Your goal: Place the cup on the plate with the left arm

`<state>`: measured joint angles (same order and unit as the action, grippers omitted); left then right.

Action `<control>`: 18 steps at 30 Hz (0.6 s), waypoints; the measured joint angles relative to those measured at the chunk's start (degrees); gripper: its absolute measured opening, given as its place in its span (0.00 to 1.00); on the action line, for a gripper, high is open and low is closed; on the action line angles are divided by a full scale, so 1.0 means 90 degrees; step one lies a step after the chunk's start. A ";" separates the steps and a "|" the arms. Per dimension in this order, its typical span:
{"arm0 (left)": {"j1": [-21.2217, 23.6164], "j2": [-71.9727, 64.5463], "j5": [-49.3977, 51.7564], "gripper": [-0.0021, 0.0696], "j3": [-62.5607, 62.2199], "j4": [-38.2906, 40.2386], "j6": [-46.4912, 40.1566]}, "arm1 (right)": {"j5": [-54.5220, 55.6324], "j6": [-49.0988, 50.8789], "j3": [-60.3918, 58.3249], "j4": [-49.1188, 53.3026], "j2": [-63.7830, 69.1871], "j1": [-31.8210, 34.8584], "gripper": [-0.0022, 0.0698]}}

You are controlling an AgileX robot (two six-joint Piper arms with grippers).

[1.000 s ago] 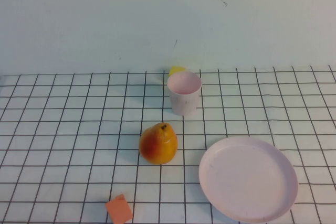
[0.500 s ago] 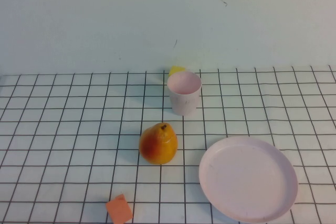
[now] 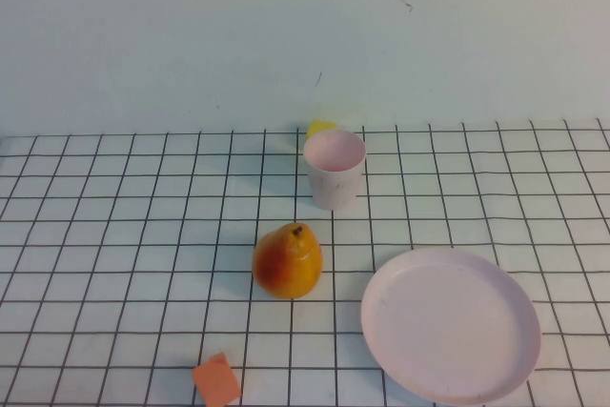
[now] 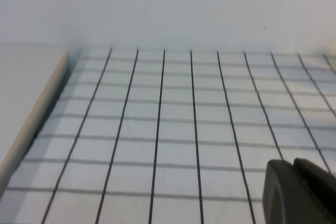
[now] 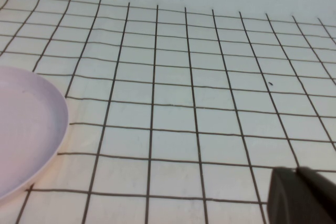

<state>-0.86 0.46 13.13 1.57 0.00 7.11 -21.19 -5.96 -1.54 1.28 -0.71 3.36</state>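
The pale pink cup (image 3: 335, 169) stands upright and empty at the back middle of the gridded table. The large pale pink plate (image 3: 450, 323) lies empty at the front right, and its rim (image 5: 29, 129) also shows in the right wrist view. Neither arm appears in the high view. In the left wrist view, my left gripper (image 4: 293, 162) is shut on nothing above bare grid near the table's left edge, far from the cup. Out past the plate's side, my right gripper (image 5: 296, 170) hangs over the grid, shut and empty.
A yellow-red pear (image 3: 287, 261) stands between cup and plate, toward the left. An orange block (image 3: 216, 380) lies at the front edge. A small yellow object (image 3: 320, 128) peeks out behind the cup. The table's left edge (image 4: 37, 114) has a raised border beside the left gripper.
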 joint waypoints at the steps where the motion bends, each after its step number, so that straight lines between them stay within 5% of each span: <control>1: 0.0000 0.0000 -0.0168 0.03 0.0000 0.0000 0.0000 | 0.0000 0.0000 0.0000 0.0000 0.0000 0.0000 0.03; 18: 0.0000 0.0000 -0.1967 0.03 0.0000 -0.0062 0.0012 | 0.0000 0.0000 0.0000 0.0000 0.0000 0.0000 0.03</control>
<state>-0.86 0.46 -4.57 1.57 -0.55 7.21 -21.19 -5.96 -1.54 1.28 -0.71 3.36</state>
